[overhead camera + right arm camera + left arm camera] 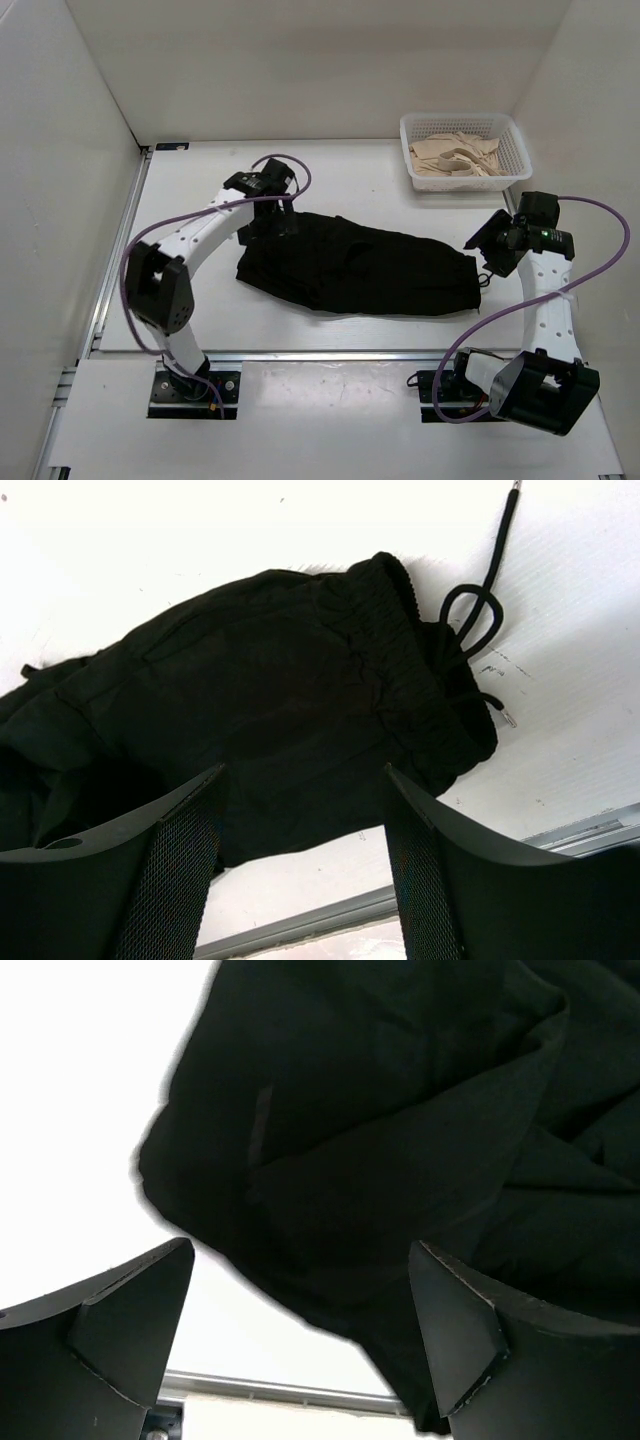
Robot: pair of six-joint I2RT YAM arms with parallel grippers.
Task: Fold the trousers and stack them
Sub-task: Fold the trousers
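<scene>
The black trousers (360, 265) lie folded lengthwise across the middle of the table, waistband to the right with a loose drawstring (470, 610). My left gripper (268, 218) hovers open over the left end of the trousers (400, 1120); nothing is between its fingers (455, 1320). My right gripper (484, 255) hovers part open well above the waistband end (300, 710), empty.
A white basket (512, 152) holding beige garments (455, 160) stands at the back right. The table's metal front rail (320, 355) runs along the near edge. White walls close in the left, back and right sides.
</scene>
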